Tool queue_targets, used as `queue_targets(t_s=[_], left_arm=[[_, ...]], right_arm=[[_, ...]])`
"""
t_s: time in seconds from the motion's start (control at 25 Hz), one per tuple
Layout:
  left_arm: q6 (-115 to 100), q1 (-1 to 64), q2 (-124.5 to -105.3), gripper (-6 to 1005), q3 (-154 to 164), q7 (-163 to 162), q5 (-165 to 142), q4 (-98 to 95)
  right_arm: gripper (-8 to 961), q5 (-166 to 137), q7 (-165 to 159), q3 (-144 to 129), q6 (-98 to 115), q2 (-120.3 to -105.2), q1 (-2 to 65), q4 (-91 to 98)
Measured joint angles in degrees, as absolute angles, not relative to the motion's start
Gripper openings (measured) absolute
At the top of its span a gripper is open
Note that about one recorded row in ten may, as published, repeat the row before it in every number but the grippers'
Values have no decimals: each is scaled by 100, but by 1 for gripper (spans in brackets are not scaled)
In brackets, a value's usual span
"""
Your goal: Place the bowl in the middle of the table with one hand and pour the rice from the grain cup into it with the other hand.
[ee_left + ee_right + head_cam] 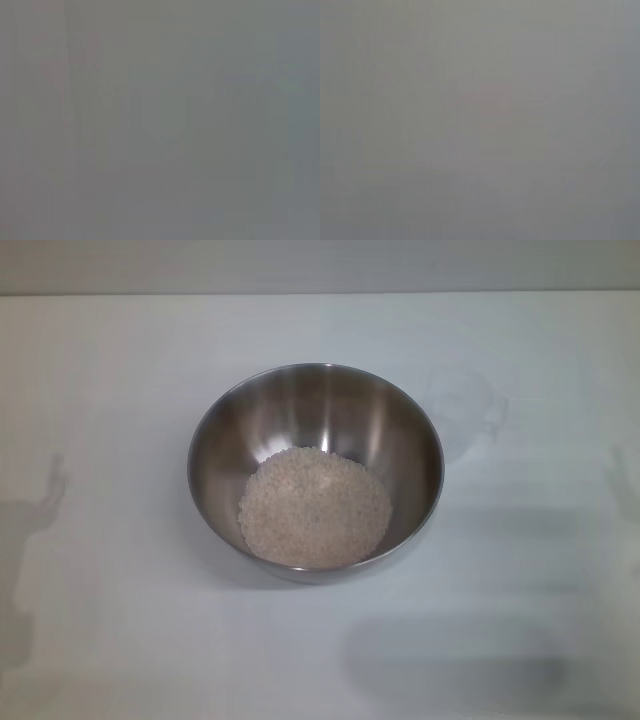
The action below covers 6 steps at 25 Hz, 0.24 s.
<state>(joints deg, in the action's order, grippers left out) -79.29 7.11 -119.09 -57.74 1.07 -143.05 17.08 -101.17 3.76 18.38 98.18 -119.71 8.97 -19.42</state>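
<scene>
Head view: large round shiny stainless-steel bowl (315,470) sits mid plain white table (120,390). Off-white rice (314,508) heaped in bowl bottom. Small clear plastic grain cup (465,412) stands upright just beside bowl rim, on robot's right, looks empty. No arm or gripper visible; only faint shadows at both table edges. Pour judged done. Cup lies on right arm's side, so right arm nearer for any further move.

Left wrist view: featureless grey; left gripper not shown.

Right wrist view: same grey; right gripper not shown.
</scene>
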Motion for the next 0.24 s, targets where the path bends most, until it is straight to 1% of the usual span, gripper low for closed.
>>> queue_targets(t_s=[0.24], left_arm=[[-7906, 606, -11900, 813, -5748, -82, -14082, 1700]], right_arm=[[840, -10112, 380, 1892, 10291, -11953, 840, -1902]])
